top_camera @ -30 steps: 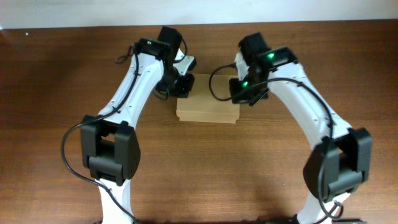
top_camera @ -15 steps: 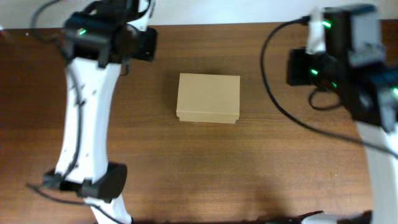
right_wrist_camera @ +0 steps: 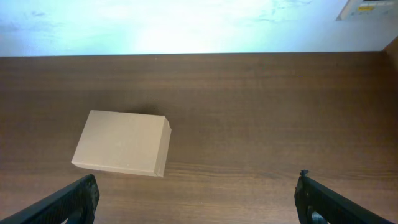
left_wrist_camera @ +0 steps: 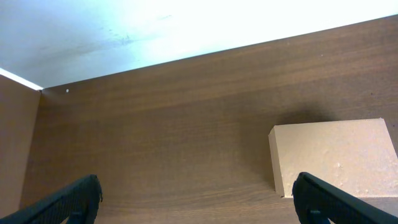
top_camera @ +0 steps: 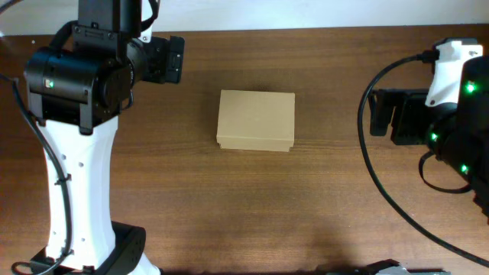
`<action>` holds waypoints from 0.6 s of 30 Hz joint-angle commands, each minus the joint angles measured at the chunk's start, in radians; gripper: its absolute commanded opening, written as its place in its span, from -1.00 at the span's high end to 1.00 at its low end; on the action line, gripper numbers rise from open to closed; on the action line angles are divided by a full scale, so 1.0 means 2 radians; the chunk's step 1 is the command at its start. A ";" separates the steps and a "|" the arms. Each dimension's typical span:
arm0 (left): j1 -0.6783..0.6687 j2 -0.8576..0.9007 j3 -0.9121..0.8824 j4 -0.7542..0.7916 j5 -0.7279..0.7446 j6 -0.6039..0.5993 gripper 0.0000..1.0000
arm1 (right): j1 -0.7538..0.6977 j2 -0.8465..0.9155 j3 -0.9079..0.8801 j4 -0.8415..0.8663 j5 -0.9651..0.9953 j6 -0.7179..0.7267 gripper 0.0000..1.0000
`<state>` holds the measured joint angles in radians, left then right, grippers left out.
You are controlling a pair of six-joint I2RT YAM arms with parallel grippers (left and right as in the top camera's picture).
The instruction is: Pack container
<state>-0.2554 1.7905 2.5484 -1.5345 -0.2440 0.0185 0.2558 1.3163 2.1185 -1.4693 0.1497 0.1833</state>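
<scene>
The container (top_camera: 256, 121), a tan cardboard box with its lid down flat, lies alone in the middle of the brown table. My left gripper (top_camera: 174, 59) hangs high to the box's far left, well apart from it. In the left wrist view the left gripper (left_wrist_camera: 199, 202) is open and holds nothing, and the container (left_wrist_camera: 336, 155) lies at lower right. My right gripper (top_camera: 380, 113) is off to the box's right. The right wrist view shows the right gripper (right_wrist_camera: 198, 199) open and bare, with the container (right_wrist_camera: 121, 143) lying to its left.
A white wall (top_camera: 306, 14) runs along the table's far edge. Black cables (top_camera: 367, 176) loop from the right arm over the table's right side. The left arm's white column (top_camera: 80, 191) stands over the near left.
Both grippers were shut at the box's far corners a second ago. They have let go, opened wide, and risen back to the left and right. The box stays where it was.
</scene>
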 commanded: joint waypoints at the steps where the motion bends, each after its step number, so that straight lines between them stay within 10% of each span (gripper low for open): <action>1: 0.002 -0.003 0.005 -0.002 -0.007 0.002 -0.99 | -0.001 0.005 0.003 -0.001 0.010 0.002 -0.98; 18: 0.002 -0.003 0.005 -0.002 -0.007 0.002 -0.99 | -0.001 0.041 0.003 -0.001 0.010 0.002 -0.98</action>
<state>-0.2554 1.7905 2.5481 -1.5349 -0.2443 0.0189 0.2558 1.3808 2.1185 -1.4700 0.1501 0.1837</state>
